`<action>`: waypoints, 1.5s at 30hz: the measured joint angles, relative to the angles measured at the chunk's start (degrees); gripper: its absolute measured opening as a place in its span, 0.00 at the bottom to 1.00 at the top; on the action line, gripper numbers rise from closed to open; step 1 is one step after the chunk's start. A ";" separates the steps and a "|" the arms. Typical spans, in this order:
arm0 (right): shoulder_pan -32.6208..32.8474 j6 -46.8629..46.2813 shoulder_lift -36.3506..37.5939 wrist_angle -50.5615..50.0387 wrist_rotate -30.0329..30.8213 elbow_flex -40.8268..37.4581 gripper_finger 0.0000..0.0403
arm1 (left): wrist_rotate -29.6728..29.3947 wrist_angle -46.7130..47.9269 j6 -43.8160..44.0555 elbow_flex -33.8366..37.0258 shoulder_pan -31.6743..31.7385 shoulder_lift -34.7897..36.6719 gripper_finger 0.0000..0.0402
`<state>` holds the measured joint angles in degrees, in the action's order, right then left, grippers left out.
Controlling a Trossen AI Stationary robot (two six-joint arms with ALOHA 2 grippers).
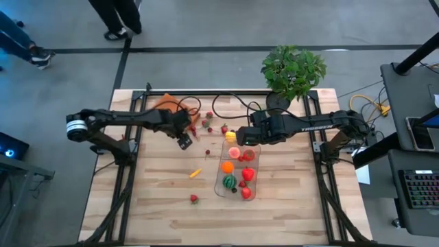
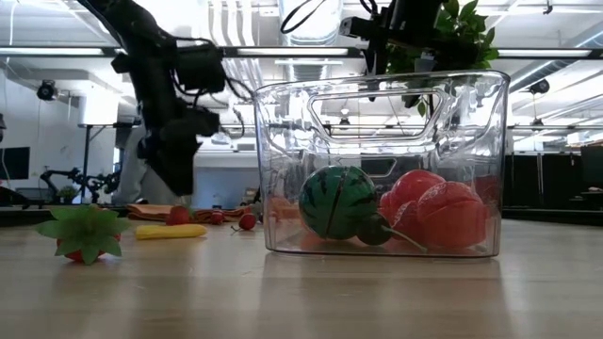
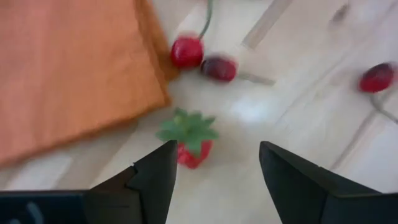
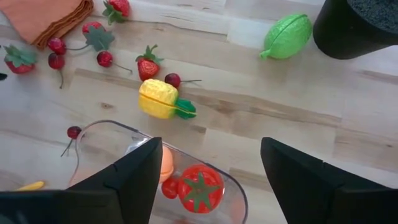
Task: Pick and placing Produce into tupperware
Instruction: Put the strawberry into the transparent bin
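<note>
The clear tupperware [image 1: 221, 184] [image 2: 283, 169] stands on the table right of centre and holds a small watermelon [image 2: 336, 201], a tomato [image 4: 200, 186], an orange [image 1: 227, 167] and other red pieces. More produce lies loose beyond it: a strawberry [image 3: 189, 143], cherries [image 3: 186, 51] and a yellow piece [image 4: 160, 99]. My left gripper [image 1: 184, 140] [image 3: 217, 152] hovers open, its fingers still above and short of that strawberry. My right gripper [image 1: 241, 137] [image 4: 211, 149] is open over the tub's far end.
An orange-brown pad [image 3: 68, 68] lies by the strawberry. A potted plant [image 1: 293, 68] stands at the far edge, with a green fruit [image 4: 287, 35] near its black pot [image 4: 364, 25]. A strawberry [image 1: 194, 199] [image 2: 85, 234] and a yellow-orange piece [image 1: 195, 173] lie left of the tub.
</note>
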<state>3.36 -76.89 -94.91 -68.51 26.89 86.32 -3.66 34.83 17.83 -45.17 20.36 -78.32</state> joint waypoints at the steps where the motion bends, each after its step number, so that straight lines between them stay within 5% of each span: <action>1: 0.00 0.01 0.00 -0.10 0.00 0.00 0.66 | -0.06 -0.46 -1.61 -0.17 0.00 0.51 0.53; 7: 0.00 0.47 0.00 -0.09 0.14 -0.02 0.65 | -1.86 -0.43 -5.92 -0.30 0.66 0.80 0.53; 20: 0.00 0.58 0.00 -0.17 0.07 0.00 0.66 | -1.51 0.39 8.68 -0.23 0.70 -2.95 0.53; 45: 0.00 2.17 0.00 -0.31 -0.27 0.00 0.64 | -2.26 -3.35 6.89 0.22 0.70 -10.08 0.50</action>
<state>3.36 -74.72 -94.91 -68.82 26.62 86.32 -5.91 31.48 24.72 -44.96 21.06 -88.40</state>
